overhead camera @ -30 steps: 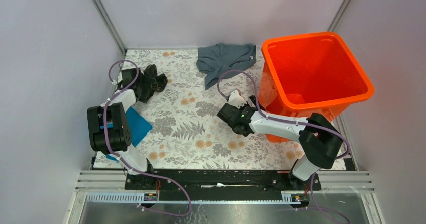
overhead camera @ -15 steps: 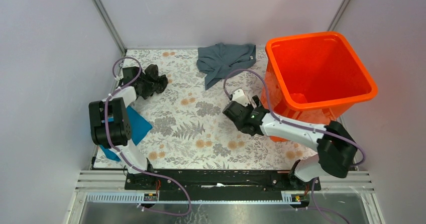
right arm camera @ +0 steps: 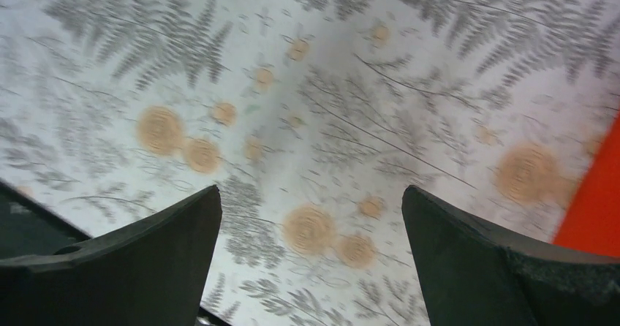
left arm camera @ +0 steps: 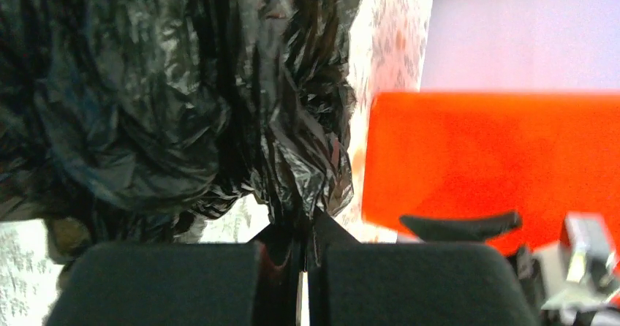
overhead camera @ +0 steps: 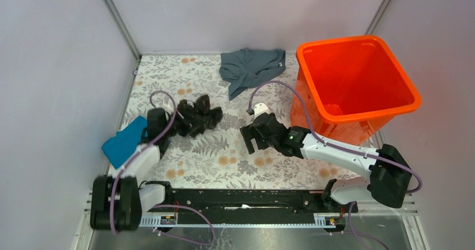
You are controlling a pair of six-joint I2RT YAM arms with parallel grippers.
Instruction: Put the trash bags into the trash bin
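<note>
So the left gripper (left arm camera: 303, 242) has its jaws pressed together on a fold of the crinkly black trash bag (overhead camera: 197, 114). The bag is bunched up right at its tip over the floral table (overhead camera: 224, 160), left of the middle and well apart from the orange trash bin (overhead camera: 369, 110) on the far right. The right gripper (right arm camera: 311, 216) has its jaws spread wide with nothing in them, hovering over the flower print near the bin's base, and there's a teal cloth (overhead camera: 124, 143) beside the left arm plus a grey-blue cloth (overhead camera: 249, 65) at the back, next to the bin.
</note>
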